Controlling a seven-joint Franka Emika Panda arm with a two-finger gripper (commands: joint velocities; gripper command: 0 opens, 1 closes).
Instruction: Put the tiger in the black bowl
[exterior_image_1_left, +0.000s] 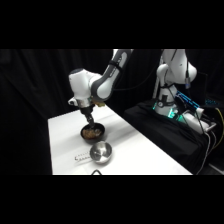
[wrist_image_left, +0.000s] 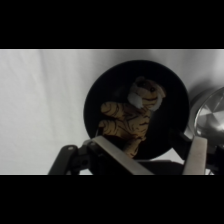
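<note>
The small orange-brown striped plush tiger (wrist_image_left: 131, 118) lies inside the round matte black shallow bowl (wrist_image_left: 172, 82), its pale muzzle toward the far rim and its body sprawled across the bowl's floor. It sits just beyond the two pale fingers (wrist_image_left: 115, 155) of the gripper (wrist_image_left: 150, 157), which stand spread wide, one to each side of the toy, with nothing between them; the tiger rests on the bowl alone. That spacing suggests a release: the toy appears to be set down where the task wants it, and the open fingers leave it free. In the side view the gripper (exterior_image_1_left: 90, 121) hangs directly over the black bowl (exterior_image_1_left: 93, 132), brown showing in its hollow. Just past the right finger, the shiny silver metal bowl (wrist_image_left: 212, 117) stands beside the black one (near, perhaps touching at the rims, though that cannot be told). Both bowls rest on the white table (exterior_image_1_left: 145, 155). The task looks essentially done; a straight lift should clear the rim.
</note>
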